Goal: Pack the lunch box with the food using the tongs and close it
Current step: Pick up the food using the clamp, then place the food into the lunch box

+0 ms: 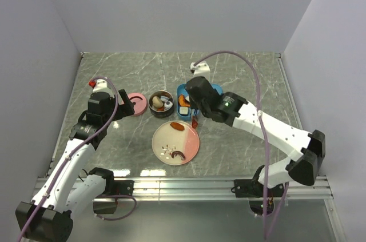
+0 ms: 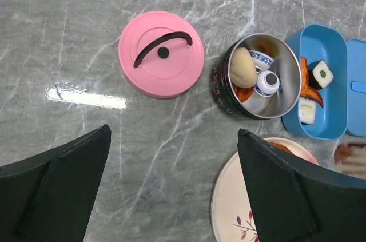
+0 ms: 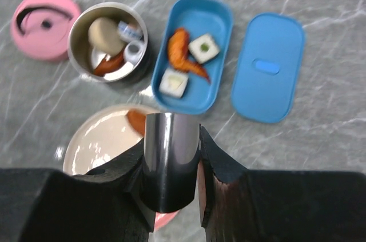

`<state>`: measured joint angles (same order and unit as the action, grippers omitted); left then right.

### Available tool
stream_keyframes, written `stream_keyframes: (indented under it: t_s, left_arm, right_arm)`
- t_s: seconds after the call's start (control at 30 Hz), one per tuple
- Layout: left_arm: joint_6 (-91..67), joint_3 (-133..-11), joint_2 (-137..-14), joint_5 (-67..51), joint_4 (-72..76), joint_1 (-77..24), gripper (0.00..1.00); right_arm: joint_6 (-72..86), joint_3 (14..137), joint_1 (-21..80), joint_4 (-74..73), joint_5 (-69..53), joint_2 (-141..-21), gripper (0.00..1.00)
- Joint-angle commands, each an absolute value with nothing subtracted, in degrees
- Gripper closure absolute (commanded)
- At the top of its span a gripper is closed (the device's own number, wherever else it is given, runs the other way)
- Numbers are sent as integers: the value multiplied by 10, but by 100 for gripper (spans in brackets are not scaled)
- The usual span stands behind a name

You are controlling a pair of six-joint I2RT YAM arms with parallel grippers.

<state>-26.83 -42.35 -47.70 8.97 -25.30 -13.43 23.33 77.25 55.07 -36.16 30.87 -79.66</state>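
Observation:
My right gripper (image 3: 171, 162) is shut on the silver tongs (image 3: 170, 150), whose wide metal end stands between its black fingers (image 3: 220, 162). It hovers over the near edge of the blue lunch box (image 3: 217, 19), which holds an orange shrimp (image 3: 182, 53) and two white sushi squares (image 3: 204, 47). The blue lid (image 3: 267, 67) lies flat to the box's right. A steel round container (image 2: 257, 76) holds a beige bun (image 2: 242, 67) and other pieces. A brown-orange piece lies on the plate (image 1: 166, 139). My left gripper (image 2: 171, 185) is open over bare table, left of the pink lid (image 2: 161, 54).
The pink lid with its black handle lies left of the steel container (image 1: 161, 103). The pink-and-white plate (image 2: 229, 202) sits near the table's front, with a dark piece (image 1: 176, 154) on it. Grey walls enclose the marble table; a metal rail (image 1: 183, 183) runs along the near edge.

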Motion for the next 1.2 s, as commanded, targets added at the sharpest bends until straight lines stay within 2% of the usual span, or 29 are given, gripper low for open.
stream_keyframes:
  t_s: [0.0, 0.3, 0.8, 1.17]
  left_arm:
    - [-271, -430, -468, 99, -249, -137, 0]
    - [-266, -432, -472, 103, -249, -137, 1]
    - [-265, -432, -480, 101, -244, -136, 1]
    - [-265, -429, -482, 98, -241, -136, 1]
  right_arm:
    - [214, 827, 516, -328, 331, -832, 83]
    - [217, 889, 478, -316, 337, -908, 83]
    - [221, 930, 459, -316, 342, -961, 84]
    - [232, 921, 459, -333, 351, -947, 84]
